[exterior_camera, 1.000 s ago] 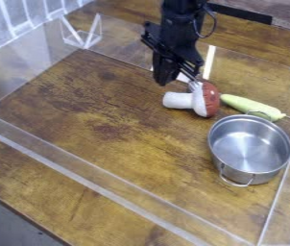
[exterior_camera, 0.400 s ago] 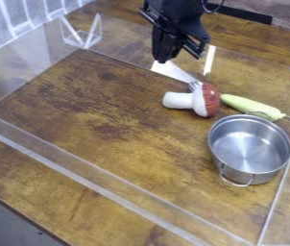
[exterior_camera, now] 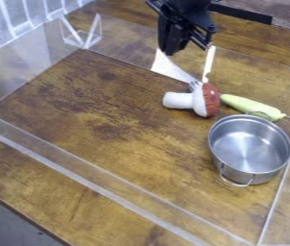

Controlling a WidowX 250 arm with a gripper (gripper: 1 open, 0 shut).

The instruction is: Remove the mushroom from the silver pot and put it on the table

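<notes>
The mushroom [exterior_camera: 194, 98] lies on its side on the table [exterior_camera: 96, 106], white stem pointing left and reddish-brown cap to the right. It rests just up and left of the silver pot [exterior_camera: 251, 147], which stands empty near the right wall. My gripper [exterior_camera: 176, 48] hangs well above and behind the mushroom, pointing steeply down and holding nothing. Its dark fingers merge into one mass, so their spacing does not show.
A yellow-green corn-like toy [exterior_camera: 253, 106] lies right of the mushroom, beside the pot's far rim. Clear acrylic walls [exterior_camera: 122, 183] border the table. A clear bracket [exterior_camera: 174, 69] and a thin pale upright piece [exterior_camera: 209, 61] stand below the gripper.
My gripper has risen away from the mushroom toward the top of the view. The mushroom, pot and corn toy have stayed where they were.
</notes>
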